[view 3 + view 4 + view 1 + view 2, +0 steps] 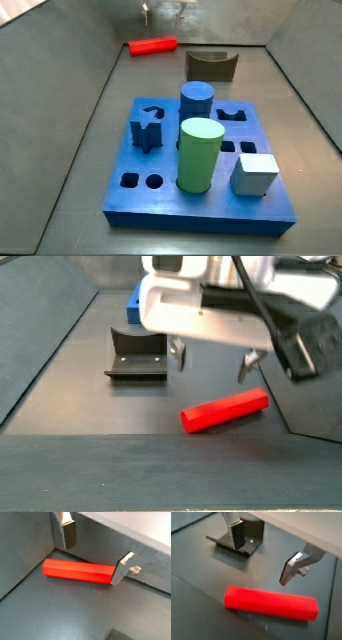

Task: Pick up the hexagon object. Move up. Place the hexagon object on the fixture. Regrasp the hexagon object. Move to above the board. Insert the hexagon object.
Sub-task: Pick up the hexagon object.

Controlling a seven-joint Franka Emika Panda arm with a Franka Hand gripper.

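board (201,205) sits on the grey floor, carrying green, blue and white pegs. fixture (138,357) stands between board and rod. gripper (211,360) hangs above the floor, jaws spread wide, holding nothing, fingers (292,571) clear of the rod. hexagon object (225,412) lies flat on the floor, just below the gripper.

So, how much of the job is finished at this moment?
Nothing looks done yet. The long bright red faceted rod lies flat on the grey floor, not lifted. In hand: the gripper hangs above it, fingers open and apart from the rod in a wrist view. Left: grasp, lift, rest it on the dark notched fixture, regrasp, then insert it in the big blue board.
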